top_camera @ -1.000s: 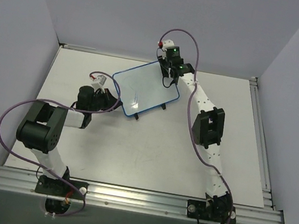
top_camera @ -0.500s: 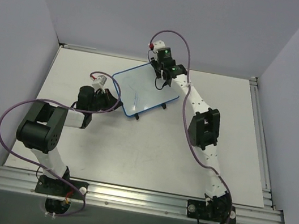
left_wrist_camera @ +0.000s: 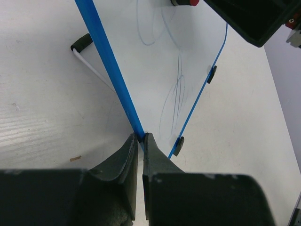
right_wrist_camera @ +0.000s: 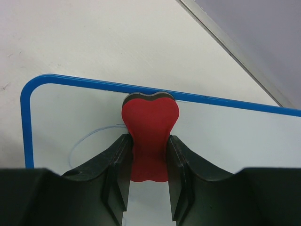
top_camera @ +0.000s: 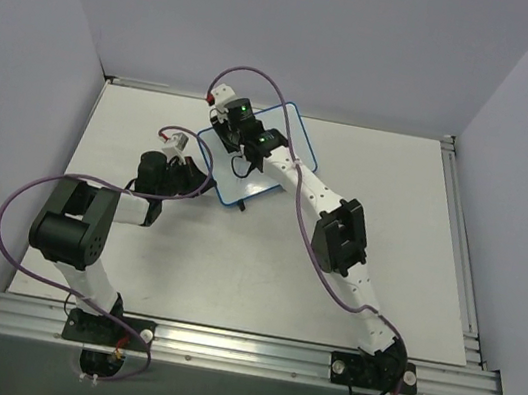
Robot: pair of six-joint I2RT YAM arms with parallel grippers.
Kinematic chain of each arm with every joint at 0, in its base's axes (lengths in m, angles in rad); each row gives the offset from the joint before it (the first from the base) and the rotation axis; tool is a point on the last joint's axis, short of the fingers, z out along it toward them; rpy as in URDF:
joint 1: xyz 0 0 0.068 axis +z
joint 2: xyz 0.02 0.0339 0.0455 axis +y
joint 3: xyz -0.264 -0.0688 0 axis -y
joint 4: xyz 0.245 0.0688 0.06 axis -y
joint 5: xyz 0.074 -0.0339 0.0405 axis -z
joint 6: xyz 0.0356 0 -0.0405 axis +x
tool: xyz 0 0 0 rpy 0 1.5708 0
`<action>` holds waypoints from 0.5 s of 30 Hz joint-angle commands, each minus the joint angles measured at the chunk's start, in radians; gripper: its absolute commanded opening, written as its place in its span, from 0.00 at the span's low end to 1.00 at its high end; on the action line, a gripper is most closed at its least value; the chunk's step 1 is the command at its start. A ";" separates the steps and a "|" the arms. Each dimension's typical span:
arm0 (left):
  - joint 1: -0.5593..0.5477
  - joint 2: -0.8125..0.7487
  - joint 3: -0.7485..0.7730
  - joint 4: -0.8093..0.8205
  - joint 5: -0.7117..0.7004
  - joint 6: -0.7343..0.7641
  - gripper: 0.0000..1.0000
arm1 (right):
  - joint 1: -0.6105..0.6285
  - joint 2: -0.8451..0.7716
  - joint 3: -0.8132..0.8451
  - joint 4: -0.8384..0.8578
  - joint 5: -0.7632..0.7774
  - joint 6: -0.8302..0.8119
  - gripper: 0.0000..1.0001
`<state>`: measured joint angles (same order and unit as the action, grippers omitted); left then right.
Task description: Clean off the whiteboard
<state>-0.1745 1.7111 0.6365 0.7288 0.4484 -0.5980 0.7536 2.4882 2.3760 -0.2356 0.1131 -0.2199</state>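
The whiteboard (top_camera: 290, 137) is white with a thin blue rim and stands tilted on the table. Faint blue scribbles (left_wrist_camera: 176, 94) cross it, and two black feet (left_wrist_camera: 212, 74) sit on its near edge. My left gripper (top_camera: 212, 182) is shut on the board's blue rim near a corner, seen close in the left wrist view (left_wrist_camera: 141, 137). My right gripper (top_camera: 221, 101) is shut on the small red eraser (right_wrist_camera: 149, 126). The eraser presses on the whiteboard (right_wrist_camera: 235, 136) just inside its top rim, near the rounded corner, beside a blue loop (right_wrist_camera: 89, 136).
The right arm stretches across the board and hides much of it in the top view. Grey walls enclose the table on the left, back and right. A metal rail (top_camera: 238, 350) runs along the near edge. A thin white rod with a black tip (left_wrist_camera: 81, 43) lies behind the board.
My right gripper has swept the eraser leftward across the board, from its right upper part to its left upper corner. The board has stayed in place. The left arm has held still.
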 commanded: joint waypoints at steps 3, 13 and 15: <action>-0.005 -0.007 0.022 0.015 0.001 0.040 0.02 | -0.013 -0.054 -0.164 -0.002 -0.059 0.047 0.04; -0.005 -0.008 0.020 0.015 0.001 0.038 0.02 | -0.053 -0.247 -0.635 0.185 -0.052 0.132 0.04; -0.003 -0.008 0.022 0.017 0.001 0.038 0.02 | -0.069 -0.268 -0.710 0.211 -0.053 0.148 0.04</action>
<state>-0.1753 1.7111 0.6365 0.7280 0.4484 -0.5972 0.7238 2.2082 1.7763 0.0444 0.0639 -0.1143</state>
